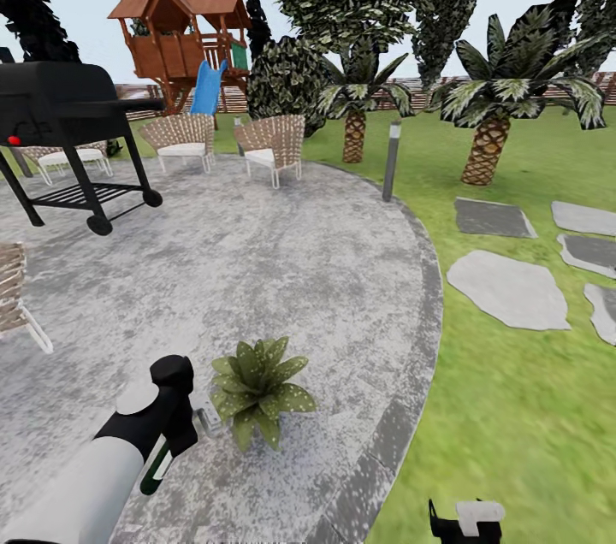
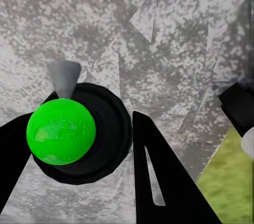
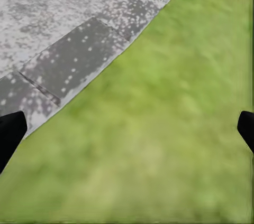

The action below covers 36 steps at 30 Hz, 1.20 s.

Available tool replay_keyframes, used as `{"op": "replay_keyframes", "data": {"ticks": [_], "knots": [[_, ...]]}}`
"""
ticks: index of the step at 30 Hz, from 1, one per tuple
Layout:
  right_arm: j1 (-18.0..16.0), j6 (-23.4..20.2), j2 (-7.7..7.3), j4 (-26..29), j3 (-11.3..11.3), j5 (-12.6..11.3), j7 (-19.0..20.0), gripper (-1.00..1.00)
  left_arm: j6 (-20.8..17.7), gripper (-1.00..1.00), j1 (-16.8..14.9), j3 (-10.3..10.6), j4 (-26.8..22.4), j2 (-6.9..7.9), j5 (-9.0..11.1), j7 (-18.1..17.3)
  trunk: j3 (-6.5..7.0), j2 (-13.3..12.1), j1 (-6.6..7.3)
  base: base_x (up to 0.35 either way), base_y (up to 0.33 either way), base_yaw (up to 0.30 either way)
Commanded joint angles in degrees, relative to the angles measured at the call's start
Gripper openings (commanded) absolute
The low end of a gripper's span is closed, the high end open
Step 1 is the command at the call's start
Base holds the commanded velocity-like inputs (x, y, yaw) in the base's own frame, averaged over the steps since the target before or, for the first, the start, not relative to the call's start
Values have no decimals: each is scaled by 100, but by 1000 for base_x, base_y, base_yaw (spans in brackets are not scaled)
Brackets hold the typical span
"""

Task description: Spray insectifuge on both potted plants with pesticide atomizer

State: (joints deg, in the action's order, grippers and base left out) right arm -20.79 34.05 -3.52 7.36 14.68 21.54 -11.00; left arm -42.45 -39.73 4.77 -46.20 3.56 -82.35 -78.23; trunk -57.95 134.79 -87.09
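We logged the left gripper [image 1: 175, 433] low over the patio [image 1: 257, 270], just beside the potted plant [image 1: 257, 390]. It was pinching the atomizer [image 1: 158, 467]: in the head view the dark green bottle hung below the fingers, with the whitish trigger head [image 1: 208, 416] almost touching the plant's leaves. From the left wrist view we saw the bottle end-on as a bright green round [image 2: 61, 131] between the two black fingers [image 2: 164, 182], the grey patio beneath.

The plant stood on the patio, near its darker rim. Fine whitish specks [image 1: 295, 397] dotted its leaves.

The right gripper [image 1: 466, 523] hung over the lawn [image 1: 513, 407], well apart from the plant, on the far side of the patio rim. In the right wrist view its fingertips [image 3: 10, 131] stood spread wide with only grass between them.

Beyond the plant we noted a grill [image 1: 60, 125], wicker chairs [image 1: 269, 146], a bollard lamp [image 1: 391, 159], palms [image 1: 496, 108] and stepping stones [image 1: 509, 287].
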Motion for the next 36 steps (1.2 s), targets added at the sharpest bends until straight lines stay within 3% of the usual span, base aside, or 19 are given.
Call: {"op": "replay_keyframes", "data": {"ticks": [1,6,9,12,20,24,28,30,32,36], "knots": [[-4,14,1,-7,21,61,-34,100,-65,-100,-1,23,-4,6,-27,-45,-5,2,2,-134,-105,8],[-4,14,18,-7,18,61,-34,100,-70,-100,18,15,28,3,-27,-17,-5,2,2,-28,-21,222],[-4,14,18,-7,18,61,-34,100,-70,-100,27,0,75,-5,-17,370,-5,2,2,0,0,274],[-4,14,18,-7,18,61,-34,100,-70,-100,39,-2,83,-23,9,386,-5,2,2,0,0,167],[-4,14,18,-7,18,61,-34,100,-70,-100,86,-9,380,-323,51,448,-5,2,2,0,0,14],[-4,14,18,-7,18,61,-34,100,-65,-100,88,-35,400,-343,111,663,-5,2,2,0,0,0],[-4,14,18,-13,18,69,-34,100,-44,-100,96,-43,401,-315,457,778,-5,2,2,0,0,0],[-4,14,18,-10,18,65,-34,100,-33,-100,102,-45,422,-290,693,979,-5,2,2,0,0,0],[-4,14,18,-12,18,65,-34,100,-10,-100,179,-29,704,-316,1026,1436,-5,2,2,0,0,0],[-4,14,18,-9,18,68,-34,100,-1,-100,223,-8,839,-352,1138,2000,-5,2,2,0,0,0]]}}
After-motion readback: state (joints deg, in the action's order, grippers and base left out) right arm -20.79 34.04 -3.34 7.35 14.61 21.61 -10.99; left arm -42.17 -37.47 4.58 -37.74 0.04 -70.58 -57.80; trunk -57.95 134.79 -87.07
